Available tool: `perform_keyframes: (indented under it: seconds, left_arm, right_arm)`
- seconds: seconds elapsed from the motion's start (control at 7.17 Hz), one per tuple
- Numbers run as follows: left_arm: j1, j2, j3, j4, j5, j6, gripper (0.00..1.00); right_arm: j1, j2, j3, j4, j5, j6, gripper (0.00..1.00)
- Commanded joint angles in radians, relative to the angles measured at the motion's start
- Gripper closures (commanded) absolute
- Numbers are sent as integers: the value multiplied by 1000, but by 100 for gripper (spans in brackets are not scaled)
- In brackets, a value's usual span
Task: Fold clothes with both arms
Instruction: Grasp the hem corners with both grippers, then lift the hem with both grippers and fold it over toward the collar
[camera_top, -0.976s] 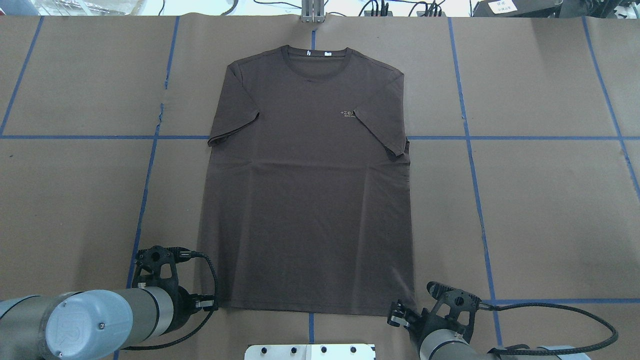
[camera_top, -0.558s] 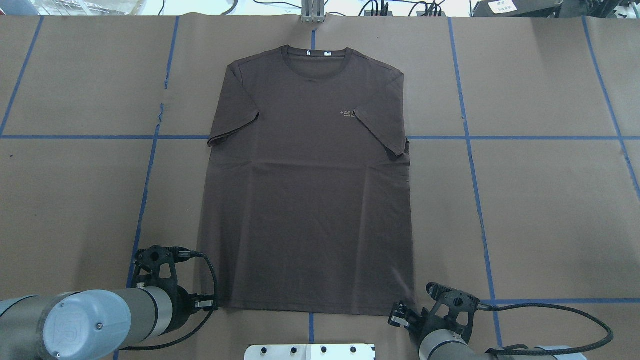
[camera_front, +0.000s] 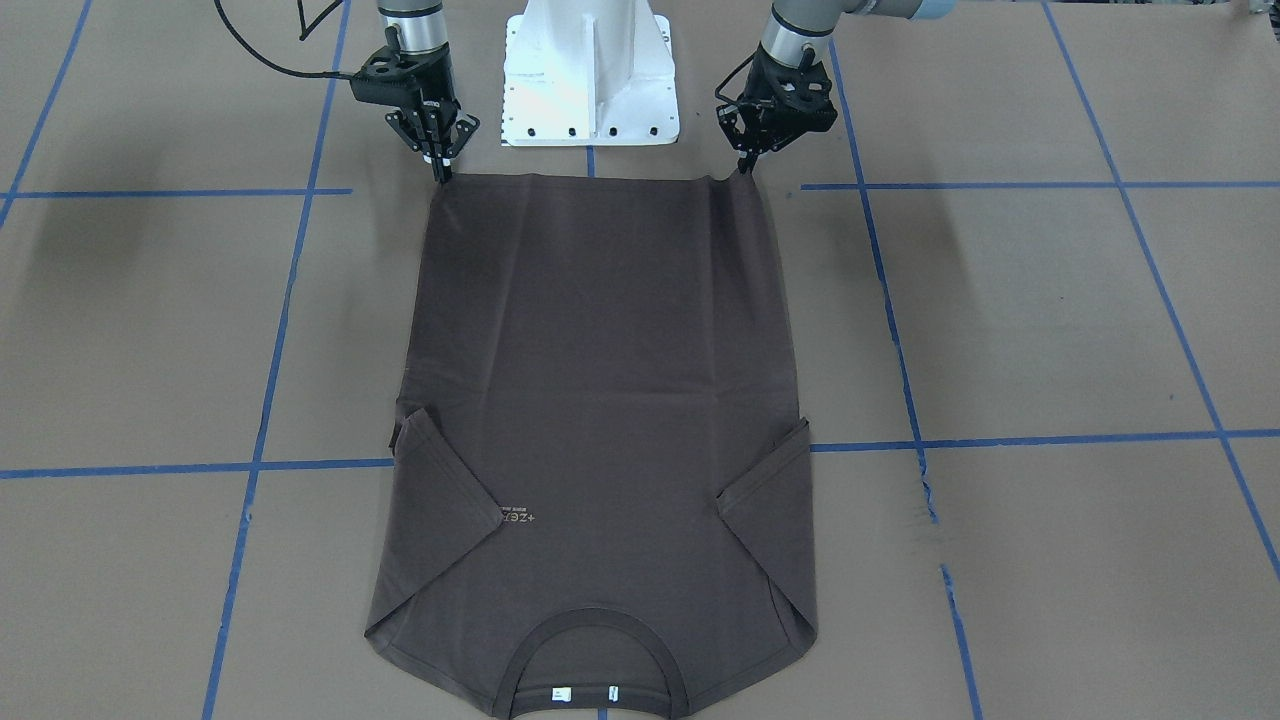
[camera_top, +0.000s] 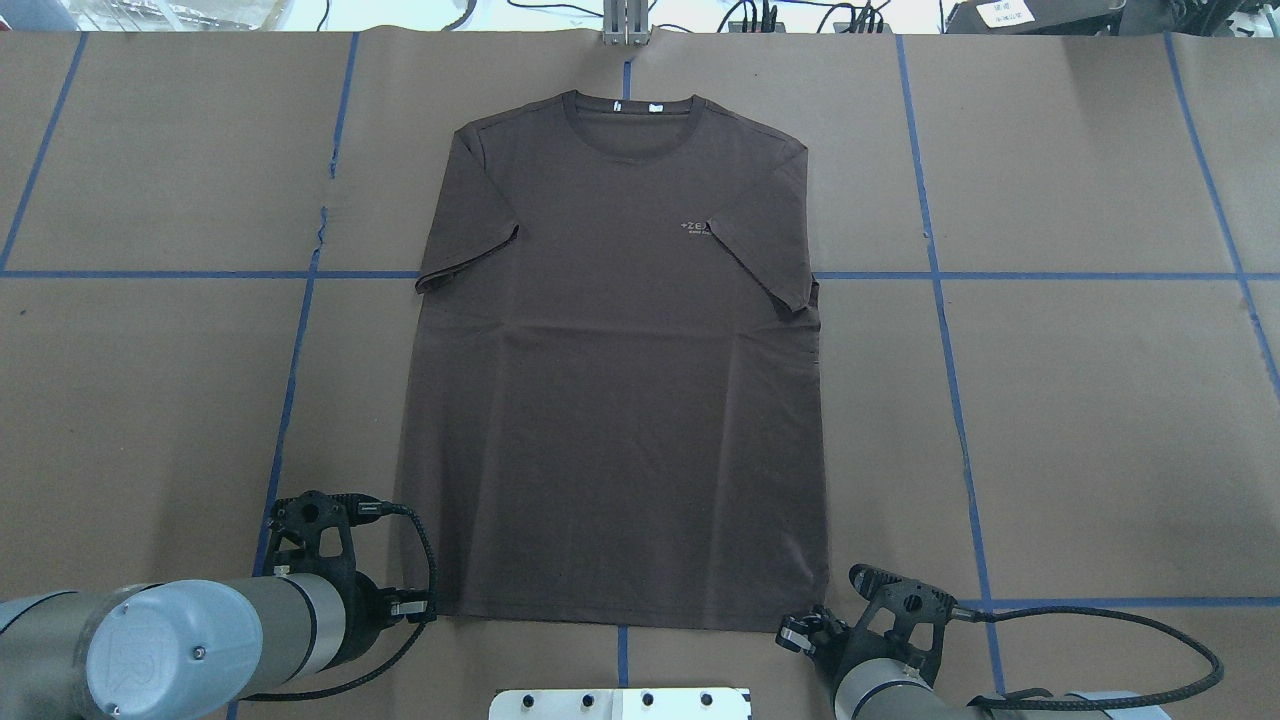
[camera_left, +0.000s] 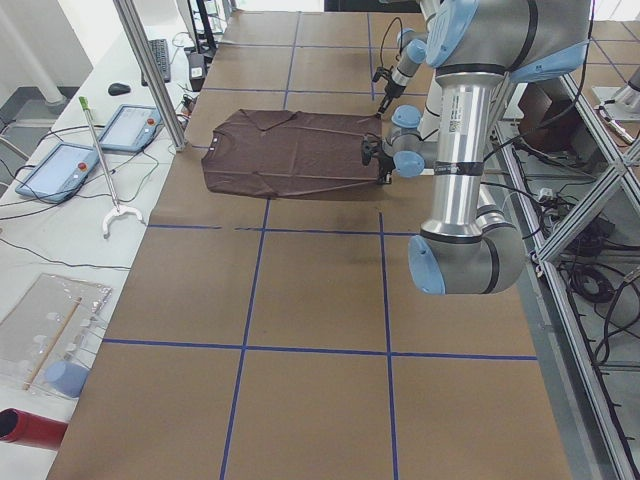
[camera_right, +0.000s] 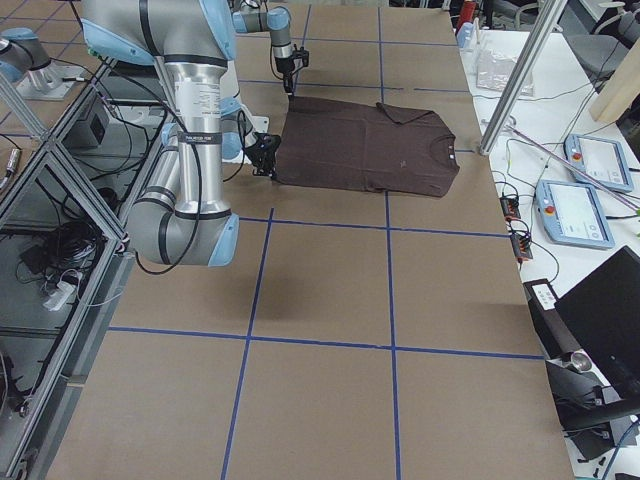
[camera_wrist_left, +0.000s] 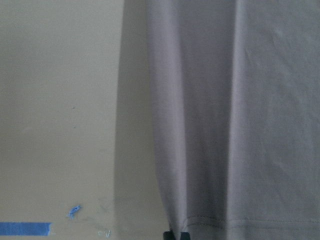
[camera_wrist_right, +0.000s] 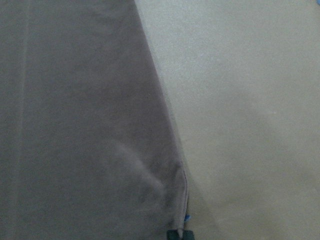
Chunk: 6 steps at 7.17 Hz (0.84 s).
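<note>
The dark brown T-shirt (camera_top: 620, 400) lies flat on the brown table, front up. Its collar (camera_top: 627, 105) is at the far end and both sleeves are folded inward. In the front-facing view (camera_front: 600, 380) the hem is next to the robot base. My left gripper (camera_top: 418, 606) is shut on the hem's left corner, which puckers slightly at the gripper in the front-facing view (camera_front: 743, 172). My right gripper (camera_top: 797, 632) is closing on the hem's right corner, as also shows in the front-facing view (camera_front: 441, 172). Both wrist views show hem cloth (camera_wrist_left: 240, 125) (camera_wrist_right: 85, 125) at the fingertips.
The white pedestal base (camera_front: 590, 70) stands just behind the hem, between the arms. Blue tape lines (camera_top: 290, 400) grid the paper-covered table. A metal post (camera_left: 150, 70) and tablets (camera_left: 130, 125) stand beyond the collar end.
My right gripper has been closing at the hem's right corner. My left arm and the shirt have not moved.
</note>
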Motion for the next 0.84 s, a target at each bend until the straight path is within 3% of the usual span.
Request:
perform_keyframes:
  seconds: [0.0, 0.14, 0.28, 0.56, 0.7]
  left_arm:
    - [2, -4, -5, 0, 0, 0, 100]
    - [-1, -7, -62, 27, -3, 2, 100]
    - [0, -12, -178, 145, -50, 2, 100]
    - [-15, -154, -433, 497, -139, 0, 100]
    - [-47, -237, -513, 637, -206, 0, 100]
  right_arm:
    - [11, 2, 18, -1, 2, -5, 100]
    - [29, -15, 76, -9, 9, -12, 100]
    - [36, -44, 169, -50, 14, -14, 100]
    - [17, -20, 486, -357, 105, -12, 100]
    - [13, 18, 591, -476, 129, -12, 100]
